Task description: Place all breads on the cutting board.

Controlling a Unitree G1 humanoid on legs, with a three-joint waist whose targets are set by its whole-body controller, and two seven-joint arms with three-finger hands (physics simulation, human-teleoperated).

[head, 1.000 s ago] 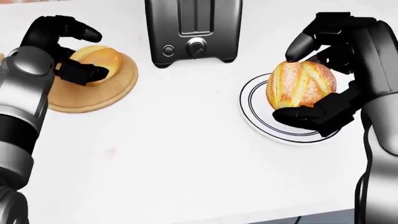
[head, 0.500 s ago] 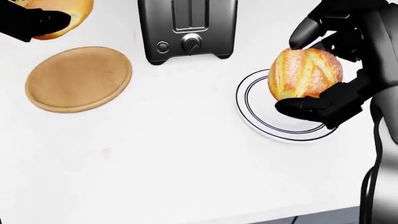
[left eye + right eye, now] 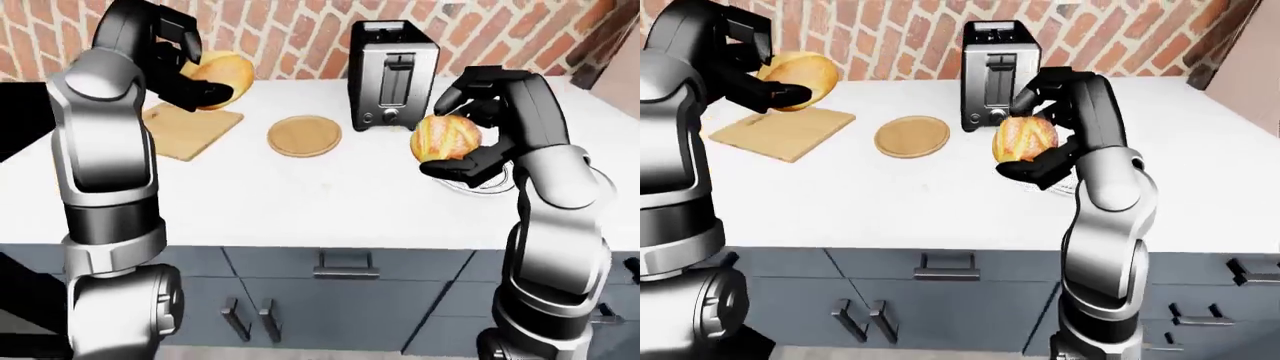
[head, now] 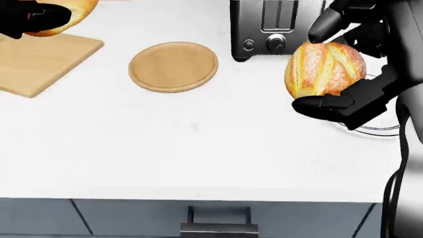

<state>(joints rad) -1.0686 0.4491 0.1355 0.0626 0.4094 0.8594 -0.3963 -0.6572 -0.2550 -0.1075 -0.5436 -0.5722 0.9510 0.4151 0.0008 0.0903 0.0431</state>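
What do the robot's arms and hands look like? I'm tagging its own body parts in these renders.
Both arms are glossy white segmented shells with dark bands at the joints. The left hand and right hand are matte black, each with jointed fingers. A thin dark cable runs along the right arm at the head view's right edge. No markings or sleeves show.

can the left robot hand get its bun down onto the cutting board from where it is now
Probably yes. The left robot hand holds its bun in the air just above the rectangular cutting board, whose top is bare, and nothing stands between them. The round wooden plate and toaster sit off to the right.
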